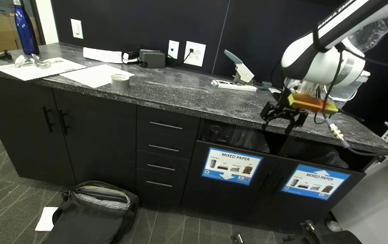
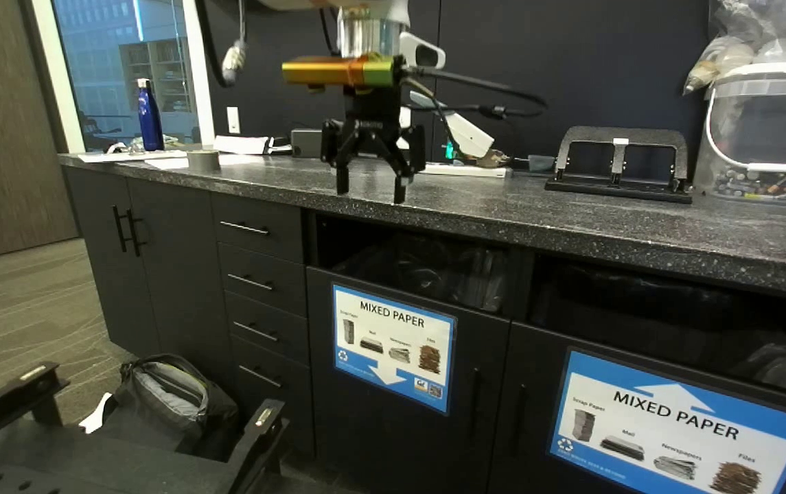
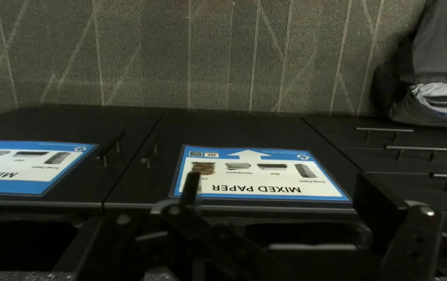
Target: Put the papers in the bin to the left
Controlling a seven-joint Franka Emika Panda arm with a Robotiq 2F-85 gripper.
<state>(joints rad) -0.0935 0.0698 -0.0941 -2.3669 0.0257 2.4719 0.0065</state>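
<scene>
There are two bins, two signs, four drawers.

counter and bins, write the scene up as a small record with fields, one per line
gripper: open, pointing down, holding nothing
left sheet: flat on the counter, unclear small items on top
right sheet: flat on the counter, tape roll at its front edge
left bin: under the counter, down-arrow MIXED PAPER sign
right bin: beside it, up-arrow MIXED PAPER sign
also on counter: blue bottle, hole punch
floor: open dark bag, white item beside it
task state: neither sheet binned yet
sides: as in both exterior views
</scene>
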